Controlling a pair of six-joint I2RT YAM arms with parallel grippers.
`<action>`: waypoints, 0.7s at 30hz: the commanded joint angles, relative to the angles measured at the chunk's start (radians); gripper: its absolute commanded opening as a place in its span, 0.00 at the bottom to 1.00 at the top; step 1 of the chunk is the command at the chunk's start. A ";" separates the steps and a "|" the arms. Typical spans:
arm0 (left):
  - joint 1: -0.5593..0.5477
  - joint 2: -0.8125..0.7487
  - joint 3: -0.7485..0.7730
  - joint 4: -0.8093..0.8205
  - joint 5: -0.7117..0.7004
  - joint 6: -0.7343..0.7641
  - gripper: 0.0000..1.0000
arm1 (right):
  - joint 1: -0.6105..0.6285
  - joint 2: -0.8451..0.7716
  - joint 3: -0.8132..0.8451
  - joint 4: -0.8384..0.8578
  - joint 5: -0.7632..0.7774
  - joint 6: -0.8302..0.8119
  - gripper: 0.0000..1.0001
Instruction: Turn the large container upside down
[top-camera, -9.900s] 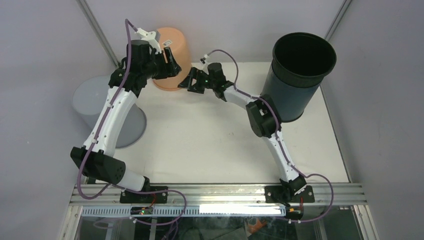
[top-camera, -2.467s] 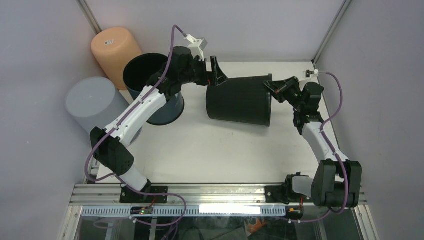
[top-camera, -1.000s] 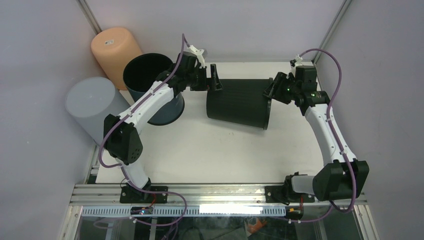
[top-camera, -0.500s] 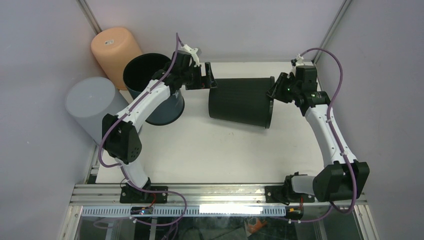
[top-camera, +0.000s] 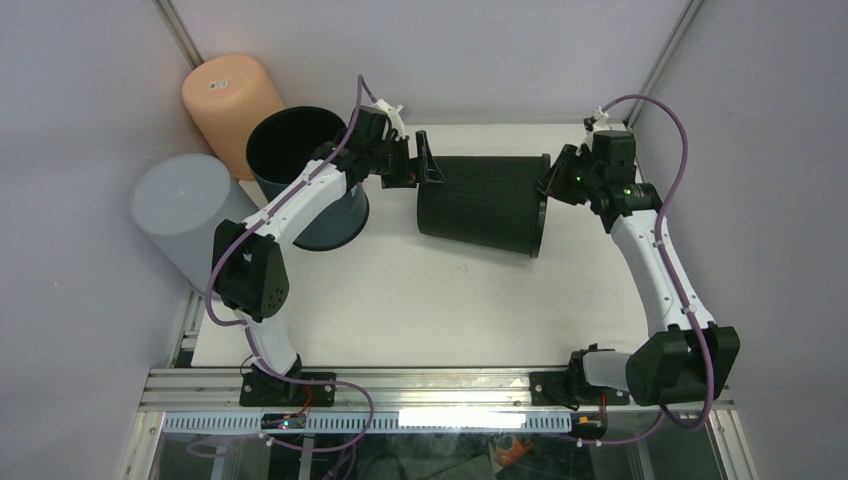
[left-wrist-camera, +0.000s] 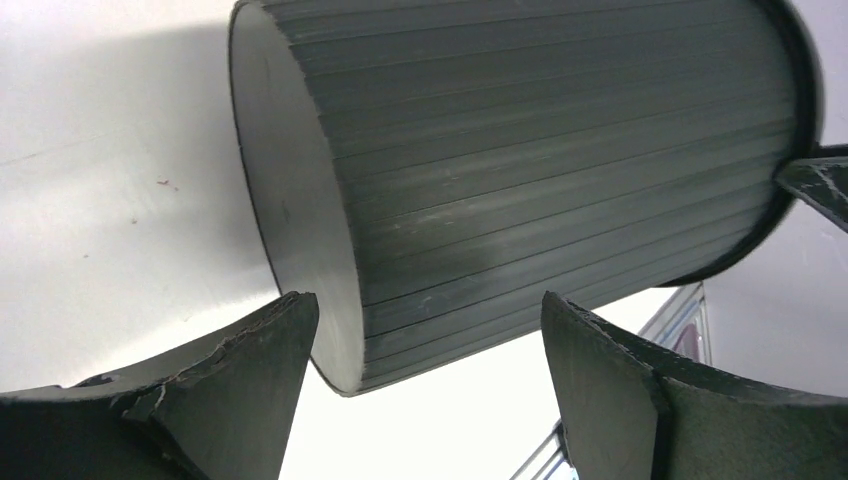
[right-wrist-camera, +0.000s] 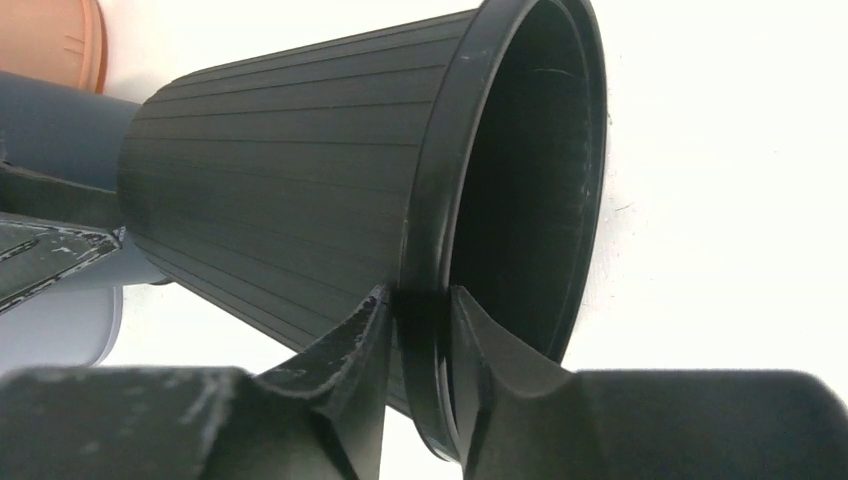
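The large container (top-camera: 480, 205), black and ribbed, lies on its side mid-table with its mouth facing right. My right gripper (top-camera: 552, 180) is shut on its rim, one finger inside the mouth and one outside; the right wrist view shows the gripper (right-wrist-camera: 418, 293) pinching the rim of the container (right-wrist-camera: 280, 170). My left gripper (top-camera: 418, 165) stands open at the closed base. In the left wrist view the gripper (left-wrist-camera: 428, 300) has its jaws wide to either side of the base edge of the container (left-wrist-camera: 520, 150), not clamped on it.
At the back left stand an upturned orange container (top-camera: 232, 95), an upright dark blue bin (top-camera: 335, 225) with its mouth open, and an upturned grey container (top-camera: 185, 205). The white table (top-camera: 420, 300) has metal frame posts at its back corners.
My right gripper has shut on the container's rim. The container has shifted slightly to the right, and my left gripper has stayed open at the base.
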 joint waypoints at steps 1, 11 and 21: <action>0.002 -0.022 -0.005 0.105 0.125 -0.056 0.85 | -0.002 -0.011 0.016 -0.044 0.073 -0.048 0.34; 0.001 -0.003 -0.004 0.112 0.138 -0.061 0.84 | 0.045 -0.018 0.093 -0.127 0.209 -0.095 0.36; 0.001 0.002 0.001 0.115 0.154 -0.062 0.84 | 0.097 0.007 0.122 -0.138 0.244 -0.092 0.13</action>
